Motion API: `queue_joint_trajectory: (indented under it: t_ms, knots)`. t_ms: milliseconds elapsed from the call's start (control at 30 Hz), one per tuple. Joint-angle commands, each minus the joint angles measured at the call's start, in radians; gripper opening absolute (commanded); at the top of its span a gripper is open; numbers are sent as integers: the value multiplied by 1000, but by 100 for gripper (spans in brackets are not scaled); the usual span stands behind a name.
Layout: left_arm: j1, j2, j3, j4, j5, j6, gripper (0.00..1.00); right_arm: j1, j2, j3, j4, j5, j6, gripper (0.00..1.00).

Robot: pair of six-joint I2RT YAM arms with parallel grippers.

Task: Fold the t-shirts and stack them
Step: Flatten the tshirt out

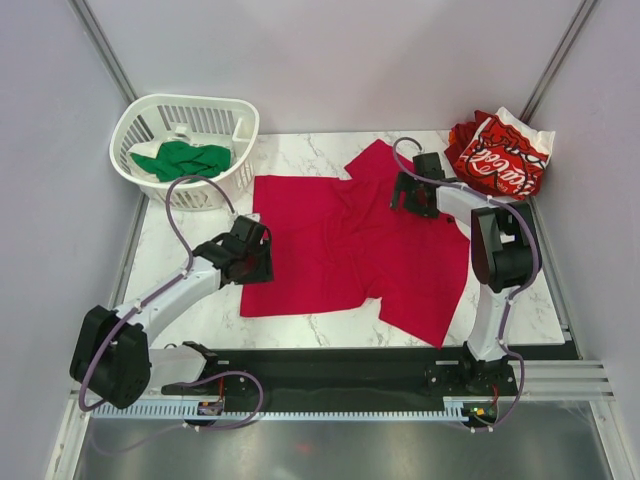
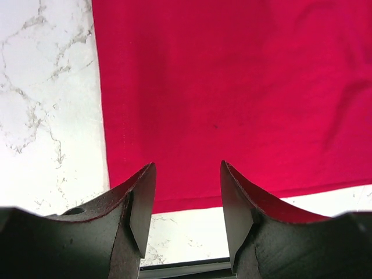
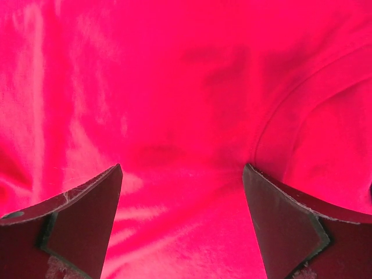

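Plain crimson-red cotton-like t-shirt (image 1: 340, 240) lies spread mid-tabletop, mostly flat. One sleeve points to the far side and the near-right corner is skewed toward the arm bases. Matte knit with soft shallow wrinkles; in the right wrist view (image 3: 174, 87) a curved stitched seam runs at right.

Red-and-white t-shirt with white script lettering (image 1: 500, 160) sits as a crumpled heap at the far right corner, just off the crimson one. Plain green t-shirt (image 1: 185, 158) is bunched inside the white slatted plastic oval basket (image 1: 200, 102) at the far left corner, on top of something white.

Left end effector (image 1: 258, 250) is over the crimson tee's left edge. In the wrist view (image 2: 188, 168) the dark fingers stand apart, with the cloth (image 2: 232, 87) and its straight hem running past the gap. Released, nothing pinched.

Right end effector (image 1: 405, 195) is over the tee's far right part by the sleeve. In the wrist view (image 3: 183, 168) the jaws are spread wide with red cloth below. Released, nothing between them. Can't tell whether either one touches the fabric.

Tabletop (image 1: 436, 315) is glossy white marble pattern with grey veining, also seen in the left wrist view (image 2: 46, 87). Black base plate (image 1: 330, 365) runs along the near edge and an aluminium rail (image 1: 570, 375) sticks out at right. Plain pale grey wall panels (image 1: 350, 60) enclose three sides, with metal corner posts.
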Motion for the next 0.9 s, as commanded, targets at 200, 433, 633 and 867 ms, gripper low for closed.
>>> queue_joint_trajectory:
  t_ms: [200,433,633,867]
  knots:
    - [-4,-51,-68,12,-65,-114,54,-67,73,46,-17,20,-11,94]
    - [-4,-204,-126,-17,-96,-206,54,2,-85,81,-110,3,-10,94]
    - [-7,-249,-156,44,-40,-184,52,22,-4,340,-106,-133,-5,96]
    - [-114,-247,-263,162,-45,-261,50,-1,391,777,-145,-155,6,95]
